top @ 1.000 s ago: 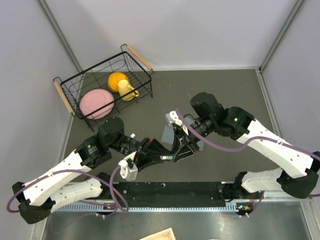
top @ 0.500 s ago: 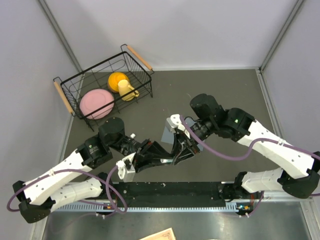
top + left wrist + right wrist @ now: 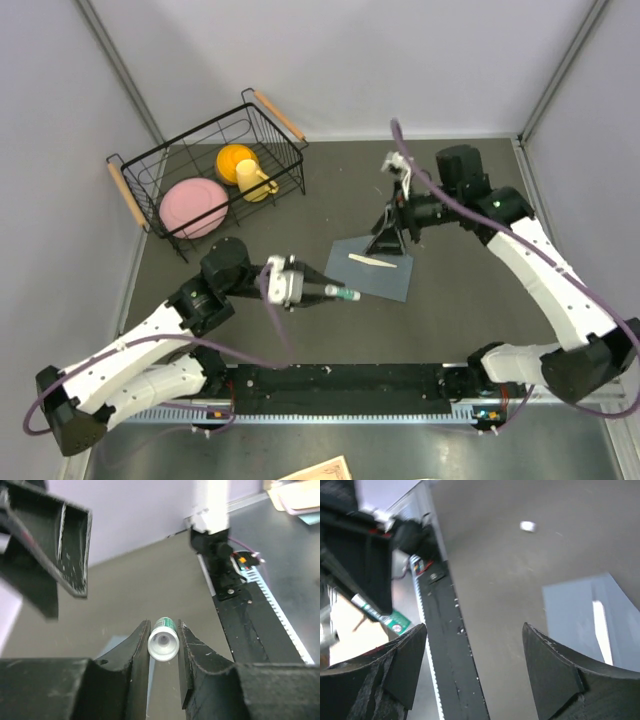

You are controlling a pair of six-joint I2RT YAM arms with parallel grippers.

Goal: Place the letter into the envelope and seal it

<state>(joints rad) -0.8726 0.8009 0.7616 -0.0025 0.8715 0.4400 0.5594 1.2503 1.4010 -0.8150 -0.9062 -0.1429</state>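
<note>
The blue-grey envelope [image 3: 372,270] lies flat at mid table. Only a narrow cream strip of the letter [image 3: 373,261] shows on it; the rest is hidden. The right wrist view shows the same envelope [image 3: 580,605] and strip [image 3: 602,632] at its right edge. My left gripper [image 3: 335,293] hovers off the envelope's near-left edge, shut on a white-and-green glue stick [image 3: 163,639] that points toward it. My right gripper [image 3: 386,243] hangs above the envelope's far edge, jaws wide open [image 3: 475,652] and nothing between them.
A black wire dish rack [image 3: 140,165] stands at the back left with a pink plate [image 3: 195,206] and a yellow cup [image 3: 243,168] in it. A small white bit [image 3: 527,526] lies on the table. Grey walls close in on three sides.
Both grippers were huddled together over the envelope. The right one has opened and swung back and a little to the right, uncovering more of the envelope. The left one has stayed beside the envelope with the glue stick.
</note>
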